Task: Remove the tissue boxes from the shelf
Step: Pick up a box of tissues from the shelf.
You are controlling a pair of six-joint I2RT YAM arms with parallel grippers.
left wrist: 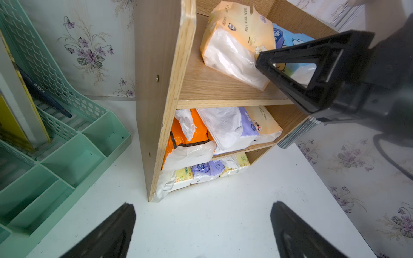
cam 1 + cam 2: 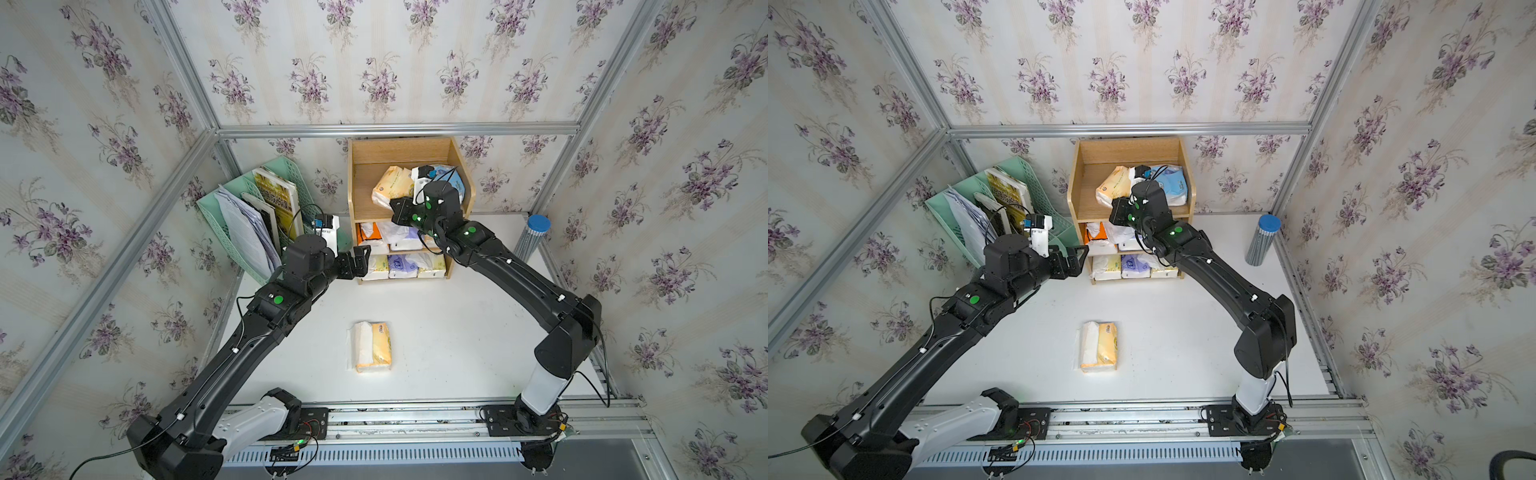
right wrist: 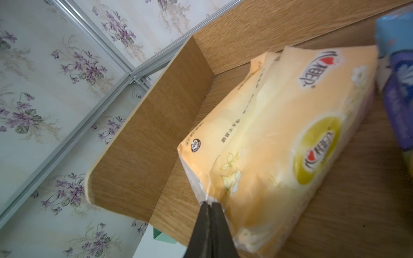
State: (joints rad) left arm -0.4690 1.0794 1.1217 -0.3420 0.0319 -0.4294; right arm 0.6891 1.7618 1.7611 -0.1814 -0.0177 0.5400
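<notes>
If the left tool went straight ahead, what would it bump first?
Probably the open left tool would reach the wooden shelf first, likely the pale yellow tissue pack at its bottom tier's left end; exact height is unclear.

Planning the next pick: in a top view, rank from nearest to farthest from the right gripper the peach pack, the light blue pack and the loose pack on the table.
1. peach pack: top tier of the shelf, its corner pinched in the fingers of the right gripper.
2. light blue pack: same tier, right side.
3. loose pack: down on the table, front centre.
</notes>
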